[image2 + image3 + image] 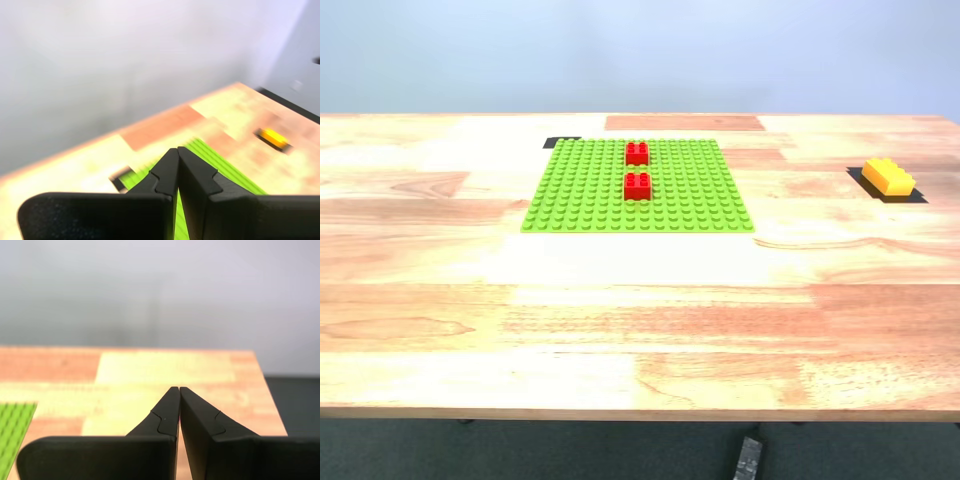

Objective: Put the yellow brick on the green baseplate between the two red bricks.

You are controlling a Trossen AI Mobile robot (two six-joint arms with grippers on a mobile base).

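Carrying everything: wooden table (620, 330), pale and reddish planks | lying flat toward the far edge: green baseplate (580, 190), one far corner touching a black tape mark (560, 142) | sitting well apart toward the exterior view's right: yellow brick (888, 177), resting on a black patch (910, 197)
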